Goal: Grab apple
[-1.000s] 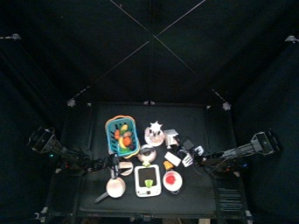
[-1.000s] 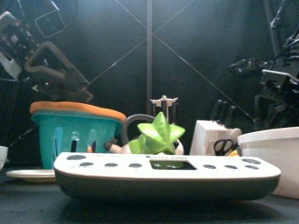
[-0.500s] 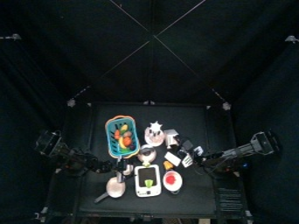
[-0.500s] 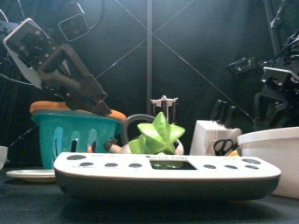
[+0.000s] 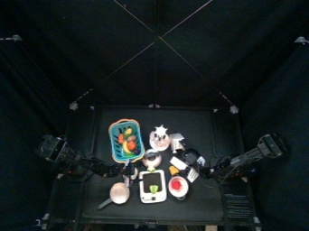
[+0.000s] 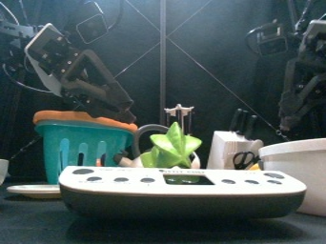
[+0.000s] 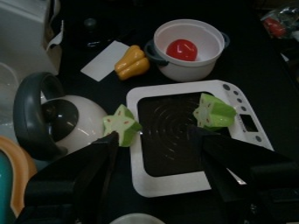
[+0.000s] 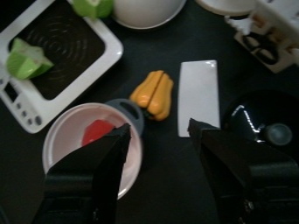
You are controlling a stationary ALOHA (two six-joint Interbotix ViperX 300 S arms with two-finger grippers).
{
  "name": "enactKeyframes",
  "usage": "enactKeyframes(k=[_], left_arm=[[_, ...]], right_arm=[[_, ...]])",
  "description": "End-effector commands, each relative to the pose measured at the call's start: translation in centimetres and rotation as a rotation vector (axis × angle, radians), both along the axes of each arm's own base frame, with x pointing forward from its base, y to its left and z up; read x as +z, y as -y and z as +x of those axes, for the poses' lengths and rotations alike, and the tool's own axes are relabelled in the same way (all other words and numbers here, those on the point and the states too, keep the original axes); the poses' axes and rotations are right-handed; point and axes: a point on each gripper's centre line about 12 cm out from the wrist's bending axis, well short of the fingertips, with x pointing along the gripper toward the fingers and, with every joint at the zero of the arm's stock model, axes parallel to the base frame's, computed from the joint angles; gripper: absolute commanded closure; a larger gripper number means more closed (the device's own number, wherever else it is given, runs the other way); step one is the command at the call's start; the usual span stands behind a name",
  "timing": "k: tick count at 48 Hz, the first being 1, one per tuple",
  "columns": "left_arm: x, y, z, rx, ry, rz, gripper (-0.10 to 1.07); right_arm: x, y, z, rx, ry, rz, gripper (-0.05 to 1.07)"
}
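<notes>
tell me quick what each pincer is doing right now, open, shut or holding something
Left pincer: open, holding nothing.
Right pincer: open, holding nothing; the apple sits untouched in its white bowl.

The small black table (image 5: 90,194) carries a white toy induction cooktop (near the front edge). A teal slatted basket (image 5: 123,138) stands behind it. A white round bowl (image 5: 178,187) sits beside the cooktop.

Two black arms (image 5: 75,164), flat-jawed hands (image 7: 152,171)
</notes>
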Motion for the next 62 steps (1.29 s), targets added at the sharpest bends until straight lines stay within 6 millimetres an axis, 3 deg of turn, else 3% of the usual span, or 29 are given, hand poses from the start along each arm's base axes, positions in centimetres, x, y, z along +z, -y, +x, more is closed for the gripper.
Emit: enactKeyframes(k=[1, 13, 20, 31, 50, 62], left_arm=[[0.5, 0.0, 0.4, 0.003, 0.018, -0.002, 0.01], [0.3, -0.3, -0.4, 0.021, 0.007, -0.019, 0.01], [0.5, -0.6, -0.8, 0.037, 0.007, -0.033, 0.01], [0.5, -0.8, -1.2, 0.055, 0.006, -0.048, 0.01], [0.5, -0.8, -1.3, 0.051, 0.003, -0.05, 0.01], [0.4, -0.8, -1.3, 0.049, -0.006, -0.051, 0.01]], right_arm=[[1.0, -1.8, 1.0, 0.066, 0.038, 0.017, 0.14], [-0.4, -6.4, 3.8, 0.217, 0.023, -0.008, 0.14], [-1.9, -7.7, 5.2, 0.21, -0.031, -0.05, 0.14], [-2.6, -7.6, 4.8, 0.121, -0.111, -0.123, 0.14], [-4.9, -8.2, 4.8, 0.116, -0.168, -0.047, 0.13], [-6.8, -7.3, 5.4, 0.093, -0.21, -0.05, 0.13]])
